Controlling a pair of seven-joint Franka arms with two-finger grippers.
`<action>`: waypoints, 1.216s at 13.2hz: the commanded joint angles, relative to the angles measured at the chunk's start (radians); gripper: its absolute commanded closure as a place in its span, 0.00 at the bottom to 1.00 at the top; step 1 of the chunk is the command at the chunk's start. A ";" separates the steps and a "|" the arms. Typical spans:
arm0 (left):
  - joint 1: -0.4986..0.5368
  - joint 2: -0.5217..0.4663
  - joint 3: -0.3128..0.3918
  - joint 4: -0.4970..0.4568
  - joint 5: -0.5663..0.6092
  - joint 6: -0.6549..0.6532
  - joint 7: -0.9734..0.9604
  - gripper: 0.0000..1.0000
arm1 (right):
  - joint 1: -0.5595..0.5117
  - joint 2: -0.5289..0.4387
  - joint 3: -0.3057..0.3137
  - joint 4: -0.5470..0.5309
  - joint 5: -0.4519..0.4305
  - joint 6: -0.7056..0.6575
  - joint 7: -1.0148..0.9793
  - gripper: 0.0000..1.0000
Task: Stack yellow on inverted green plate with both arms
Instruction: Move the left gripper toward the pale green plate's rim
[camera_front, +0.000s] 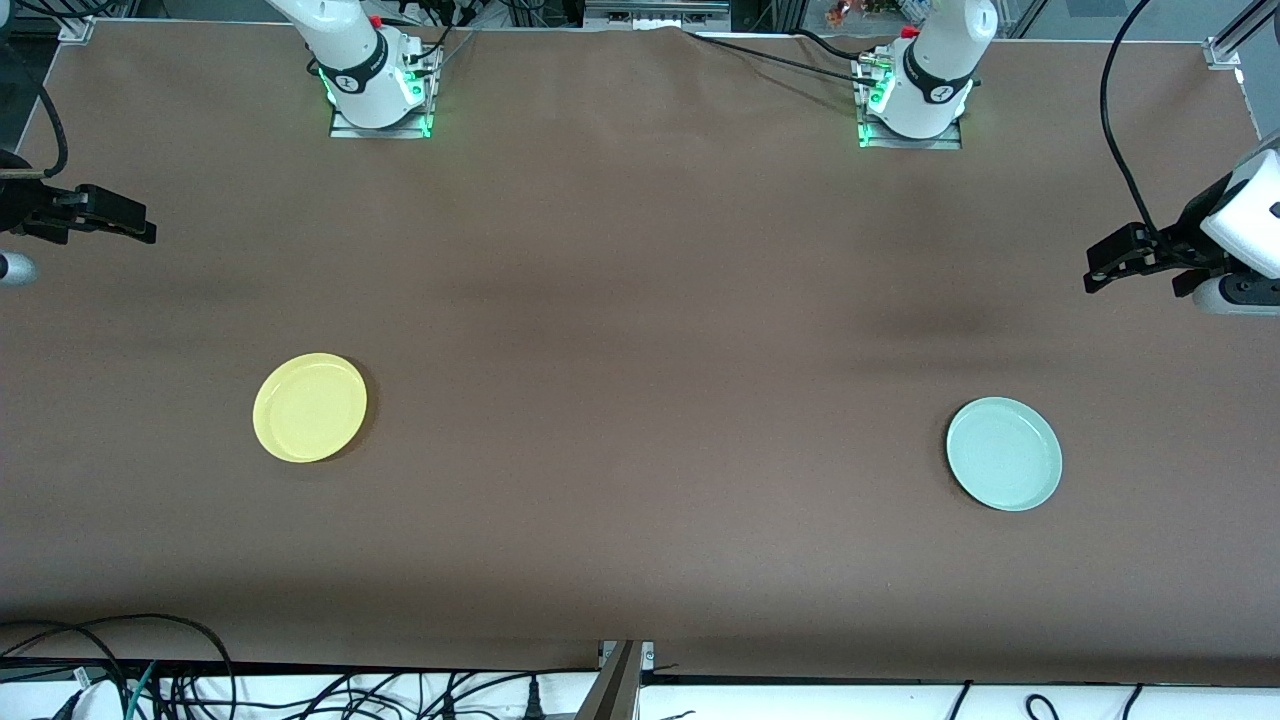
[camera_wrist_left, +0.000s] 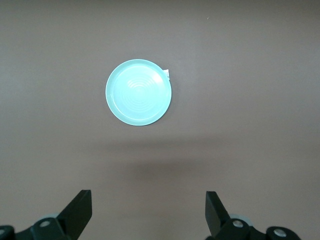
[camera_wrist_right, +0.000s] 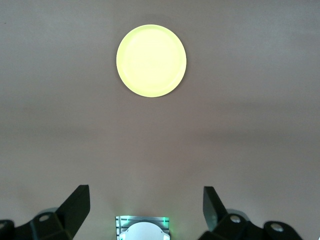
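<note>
Two plates lie well apart on a brown-covered bench (camera_front: 640, 330), each one bare, with nothing resting in its bowl. The yellow plate (camera_front: 310, 407) sits right side up toward the right arm's end of the bench, at about eight o'clock from the middle of the front view, its raised rim facing up and its shallow well holding nothing. The green plate (camera_front: 1004, 453) lies toward the left arm's end, at about four o'clock from the middle, slightly nearer to the front camera than the yellow one; it too rests rim up, faint concentric rings showing in its well in the left wrist view, and it carries nothing. A small white tab shows at its edge in that view. The right claw (camera_front: 135, 225) hangs in the air over the bare bench at the right arm's end, at about nine o'clock in the front view, its two black fingers (camera_wrist_right: 75, 207) spread wide apart and holding nothing, with the yellow plate seen below it. The left claw (camera_front: 1100, 272) hangs over the bare bench at the left arm's end, at about three o'clock, its fingers (camera_wrist_left: 80, 210) likewise spread wide and empty, the green plate seen below it. Neither claw touches a plate.
</note>
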 joint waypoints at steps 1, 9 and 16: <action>0.002 -0.002 -0.008 0.011 0.005 -0.006 0.021 0.00 | -0.007 -0.002 0.005 0.001 -0.001 0.001 0.001 0.00; -0.001 0.023 -0.006 0.050 0.006 -0.006 0.010 0.00 | -0.008 -0.002 0.005 0.002 -0.001 0.001 -0.001 0.00; 0.016 0.049 0.003 0.050 0.008 -0.004 0.007 0.00 | -0.008 -0.002 0.005 0.002 -0.001 0.007 0.001 0.00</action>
